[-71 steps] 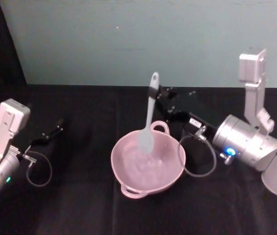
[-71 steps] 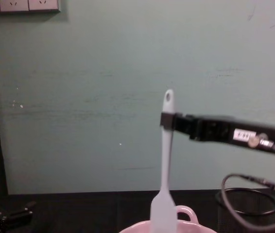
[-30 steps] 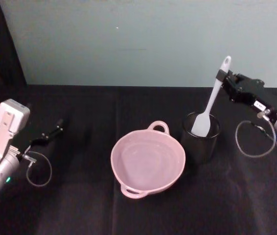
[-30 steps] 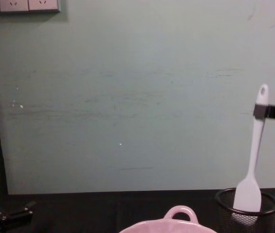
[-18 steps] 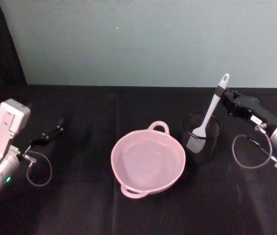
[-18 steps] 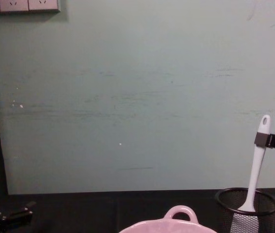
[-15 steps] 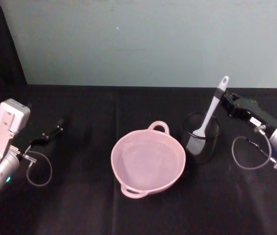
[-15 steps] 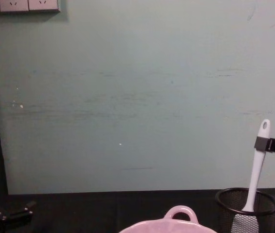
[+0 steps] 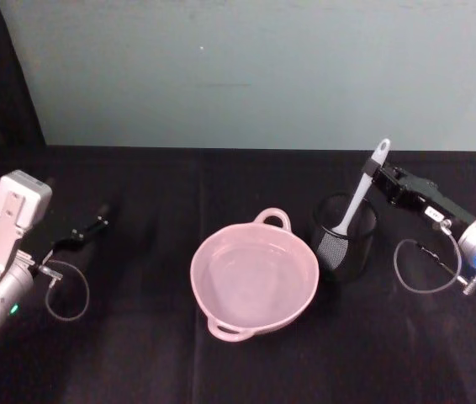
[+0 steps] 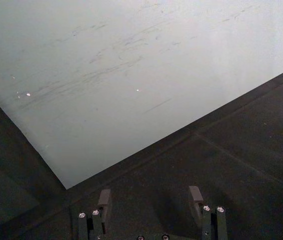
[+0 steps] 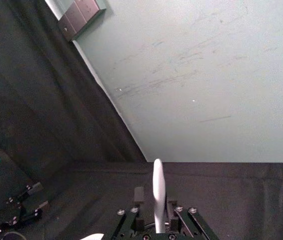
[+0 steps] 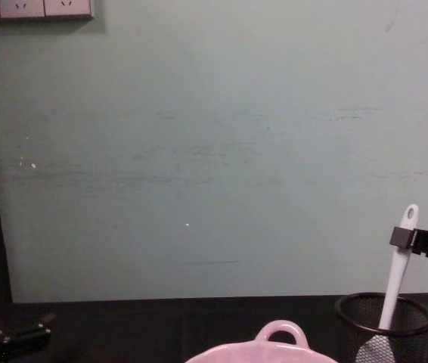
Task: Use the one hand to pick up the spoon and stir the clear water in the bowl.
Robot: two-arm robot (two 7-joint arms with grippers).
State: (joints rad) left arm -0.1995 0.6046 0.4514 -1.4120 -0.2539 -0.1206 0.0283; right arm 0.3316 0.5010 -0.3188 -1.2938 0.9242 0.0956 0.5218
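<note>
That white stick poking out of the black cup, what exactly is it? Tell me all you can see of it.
It is a white, plastic-looking spoon with a long slim handle, an oval hole at its tip and a flat blade. It stands tilted, blade down inside the black wire-mesh cup, to the right of the pink bowl. The right pincer is opening around its handle near the top.

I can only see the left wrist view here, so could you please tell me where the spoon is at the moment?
Observer: The white plastic spoon stands blade-down inside the black wire-mesh cup.
Operator: Is anything holding it?
Observer: The right gripper is just letting go of its handle, near the top.
Operator: And where is the bowl?
Observer: The pale pink round bowl sits beside the cup, on the cup's left, nearer the table's middle.
</note>
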